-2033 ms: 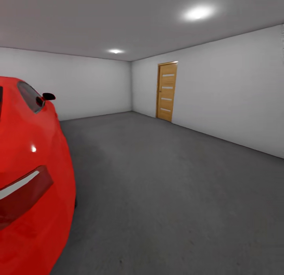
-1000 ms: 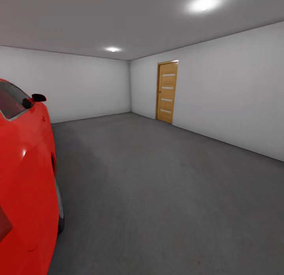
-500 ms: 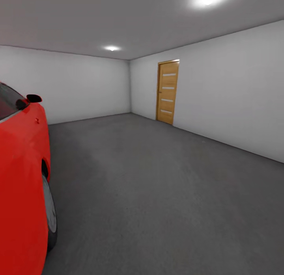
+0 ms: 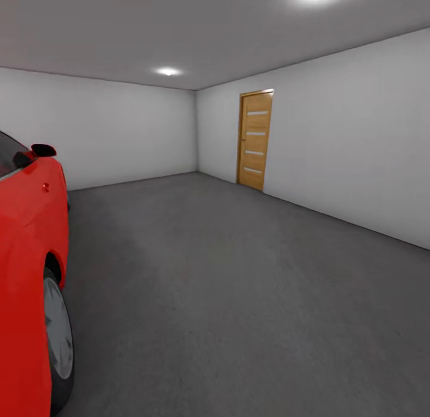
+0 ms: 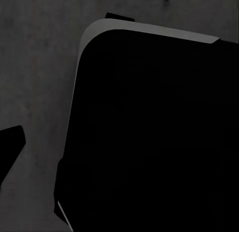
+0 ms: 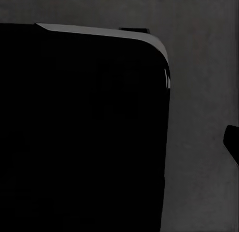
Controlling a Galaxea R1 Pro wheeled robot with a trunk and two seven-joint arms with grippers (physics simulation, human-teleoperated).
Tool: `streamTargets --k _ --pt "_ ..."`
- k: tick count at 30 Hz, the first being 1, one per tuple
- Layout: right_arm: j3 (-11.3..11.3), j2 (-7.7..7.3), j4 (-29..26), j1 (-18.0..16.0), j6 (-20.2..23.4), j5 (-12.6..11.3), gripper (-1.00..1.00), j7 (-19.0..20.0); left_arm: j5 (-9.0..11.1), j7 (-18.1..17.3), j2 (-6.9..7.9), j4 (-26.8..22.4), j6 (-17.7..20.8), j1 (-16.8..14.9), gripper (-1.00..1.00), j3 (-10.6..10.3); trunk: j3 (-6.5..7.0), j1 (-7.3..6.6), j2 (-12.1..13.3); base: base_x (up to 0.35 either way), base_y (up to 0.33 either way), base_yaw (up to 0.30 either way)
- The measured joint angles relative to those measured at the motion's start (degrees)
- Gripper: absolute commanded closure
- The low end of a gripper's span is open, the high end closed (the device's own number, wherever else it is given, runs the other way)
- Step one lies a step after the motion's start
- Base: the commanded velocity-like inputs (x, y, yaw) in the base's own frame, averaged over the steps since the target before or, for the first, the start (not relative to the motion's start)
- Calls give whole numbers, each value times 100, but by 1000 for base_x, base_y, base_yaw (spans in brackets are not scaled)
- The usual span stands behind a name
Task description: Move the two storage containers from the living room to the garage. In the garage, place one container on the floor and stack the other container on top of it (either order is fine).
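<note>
Garage floor (image 4: pixel 239 285) lies open beside a red car (image 4: pixel 27 255).
Wooden door (image 4: pixel 255 139) stands in the right wall; both tools' states cannot be told.

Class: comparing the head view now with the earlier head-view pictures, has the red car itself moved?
Cannot tell that it moved. The red car slides left in frame, but the wooden door and walls shift too, so the camera is moving forward past it.
</note>
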Motion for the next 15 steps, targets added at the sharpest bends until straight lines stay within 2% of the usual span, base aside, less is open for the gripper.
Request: streamTargets --k 11,15 --pt "-5 -1 0 1 -2 -1 -100 14 1 -2 0 -2 2 0 -100 0 0 0 0 322 0 -212" --pt "-5 0 0 0 -1 -5 -100 14 0 1 0 -1 1 0 -100 0 0 0 0 322 0 -107"
